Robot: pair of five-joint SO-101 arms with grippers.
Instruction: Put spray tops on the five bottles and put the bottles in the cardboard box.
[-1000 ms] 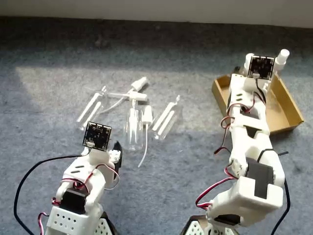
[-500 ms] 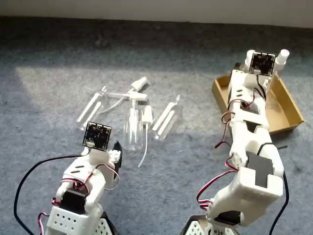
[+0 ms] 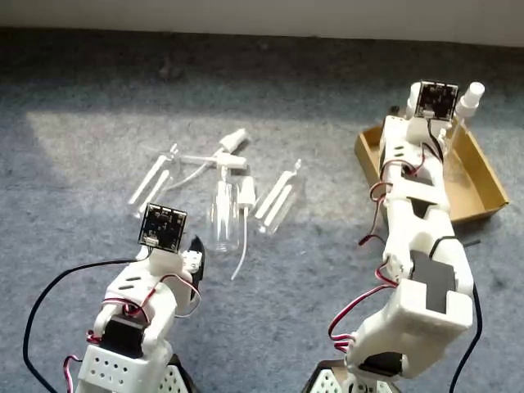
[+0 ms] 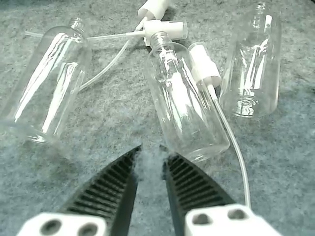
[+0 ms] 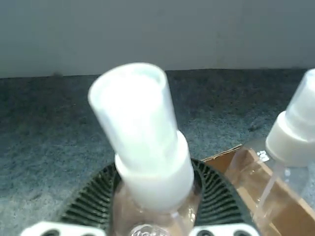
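My left gripper (image 4: 150, 147) hangs low over the carpet (image 3: 74, 90) with its two black jaws parted by a narrow gap. Nothing sits between them, and the tips are just short of the base of the middle bottle (image 4: 184, 98). That bottle lies on its side, uncapped, with a loose spray top (image 4: 204, 66) resting along it and its thin tube trailing back toward me. To its left lies another open bottle (image 4: 47, 83), and to its right a third bottle (image 4: 251, 64), also without a top. Two more spray tops (image 4: 165, 29) lie just past their necks. Further right, my right arm (image 3: 417, 237) is stretched out over the cardboard box (image 3: 483, 184). My right gripper (image 5: 152, 196) is closed around the neck end of a clear bottle wearing a white spray top (image 5: 142, 132), which leans a little to one side. Beside it, at the far end of the box, a second capped bottle (image 5: 295, 132) stands upright. The carpet is grey-blue with a band of sunlight across it, and it ends at a pale wall (image 3: 262, 16).
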